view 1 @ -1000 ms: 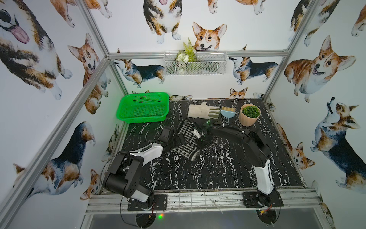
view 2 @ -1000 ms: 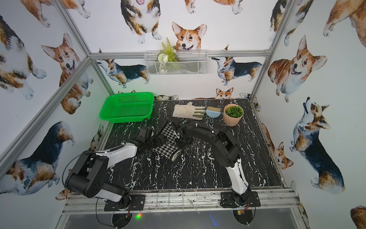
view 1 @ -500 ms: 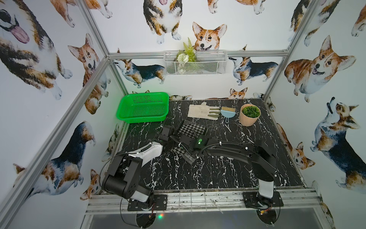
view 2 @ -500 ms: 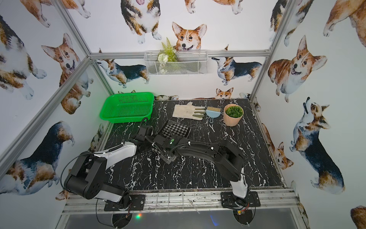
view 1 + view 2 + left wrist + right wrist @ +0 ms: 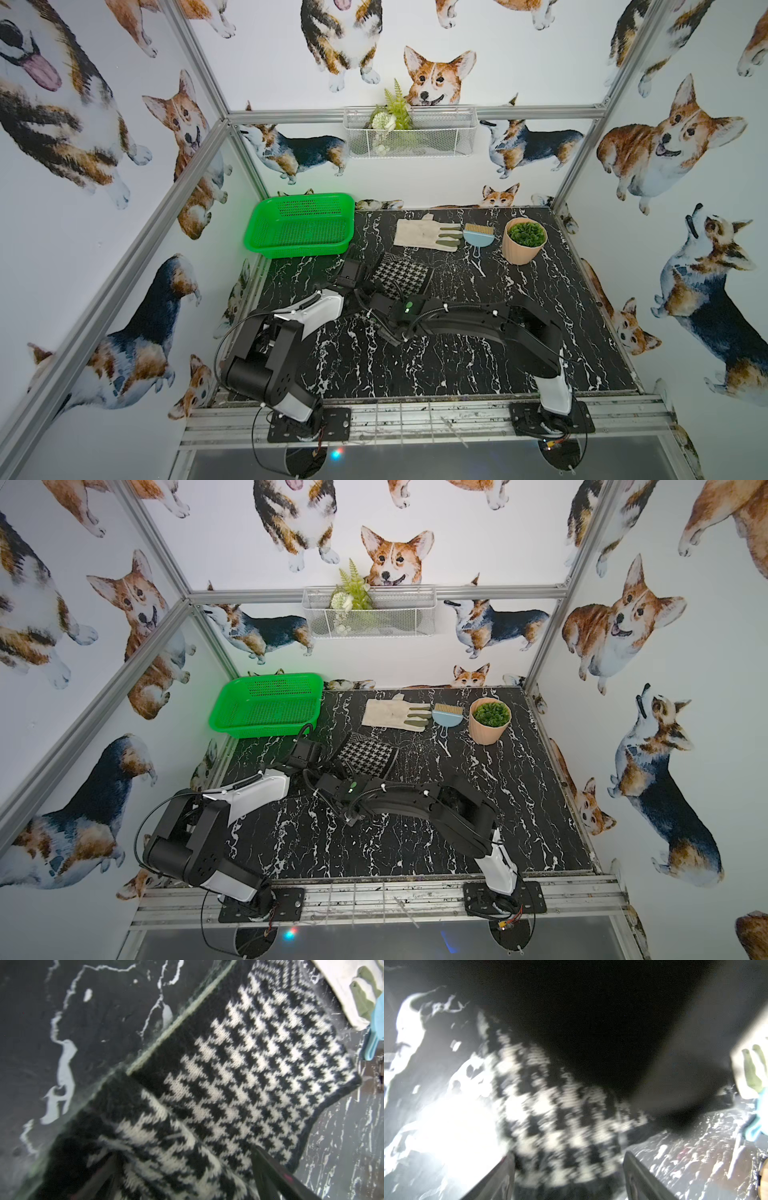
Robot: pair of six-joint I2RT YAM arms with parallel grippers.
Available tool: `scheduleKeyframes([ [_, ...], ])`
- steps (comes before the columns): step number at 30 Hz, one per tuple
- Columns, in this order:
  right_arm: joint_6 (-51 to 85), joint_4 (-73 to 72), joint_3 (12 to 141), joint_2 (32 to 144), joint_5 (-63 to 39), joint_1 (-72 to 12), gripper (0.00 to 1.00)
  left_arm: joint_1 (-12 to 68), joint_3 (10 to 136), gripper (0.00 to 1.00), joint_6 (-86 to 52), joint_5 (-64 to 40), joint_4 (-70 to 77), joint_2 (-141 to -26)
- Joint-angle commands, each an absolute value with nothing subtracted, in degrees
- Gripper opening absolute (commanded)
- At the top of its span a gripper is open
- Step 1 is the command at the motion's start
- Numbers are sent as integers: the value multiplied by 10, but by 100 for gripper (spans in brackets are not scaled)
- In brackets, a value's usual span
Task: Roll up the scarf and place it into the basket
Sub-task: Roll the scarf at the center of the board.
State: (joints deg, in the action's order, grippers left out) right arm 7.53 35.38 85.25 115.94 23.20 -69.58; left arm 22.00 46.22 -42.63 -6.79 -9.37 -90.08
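The scarf [image 5: 400,276], black-and-white houndstooth, lies folded into a short thick pad at the middle of the table in both top views. The green basket [image 5: 300,226] stands empty at the back left, apart from it. My left gripper [image 5: 360,277] reaches the scarf's left edge; in the left wrist view its fingers [image 5: 267,1169] stand wide apart with a raised fold of the scarf [image 5: 239,1068] between them. My right gripper [image 5: 375,296] comes in low from the front, open, its fingers [image 5: 634,1174] straddling the blurred near end of the scarf [image 5: 550,1109].
An off-white work glove [image 5: 419,235], a small blue dustpan brush [image 5: 478,237] and a peach pot with a green plant [image 5: 524,243] line the back of the table. A white wire basket [image 5: 436,137] hangs on the back wall.
The right gripper let go of the lifted scarf end, opened and drew back toward the front, now low at the scarf's near edge. The scarf settled into a compact fold. The left arm held still.
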Motion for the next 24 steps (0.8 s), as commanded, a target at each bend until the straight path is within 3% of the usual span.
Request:
scheduleKeyframes([
  [1,50,341,826,1129,247,-711,82,220,461,98,-445,-114,-92,-925],
  [7,42,325,802,1090,259,-723,83,220,447,97,-456,-126,-64,-923],
  [24,11,342,811,1185,275,-682,81,214,453,97,-468,-189,-77,-891],
])
